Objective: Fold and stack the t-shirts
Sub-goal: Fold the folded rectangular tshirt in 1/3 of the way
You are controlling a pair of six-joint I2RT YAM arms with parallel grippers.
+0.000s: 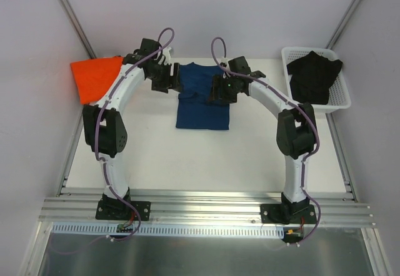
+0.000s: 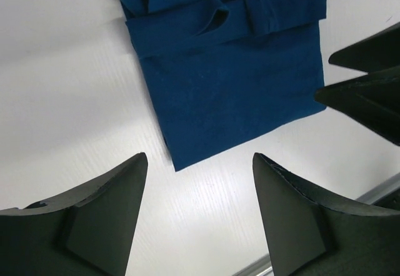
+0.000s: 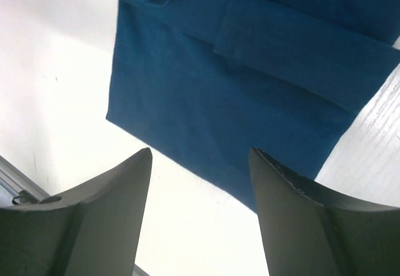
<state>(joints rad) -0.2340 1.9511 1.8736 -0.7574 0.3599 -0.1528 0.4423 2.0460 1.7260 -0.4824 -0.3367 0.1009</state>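
Left jaws fill the bottom of their wrist view, spread wide with nothing between them but bare surface (image 2: 75, 101) and the nearest edge of the navy t-shirt (image 2: 231, 88). The right jaws stand just as wide over the same cloth and grip nothing either. From above, both hover about halfway along the sides of that shirt, which lies mid-surface as a narrow rectangle with its sleeves tucked across it. Whether the tips brush the fabric I cannot tell. The likely trouble is in the next fold. A pinch that catches only the top layer would let the tucked sleeves slide out. If one arm lifts ahead of the other, the rectangle would skew. Soft cloth also tends to drag and bunch if a closing tip scrapes along it. The orange t-shirt (image 1: 94, 76) lies at the far left, just beside the left arm's forearm, so a wide swing there could snag it and pull it out of shape. At the far right, a basket (image 1: 340, 104) holds a black garment (image 1: 314, 76), well apart from the work.
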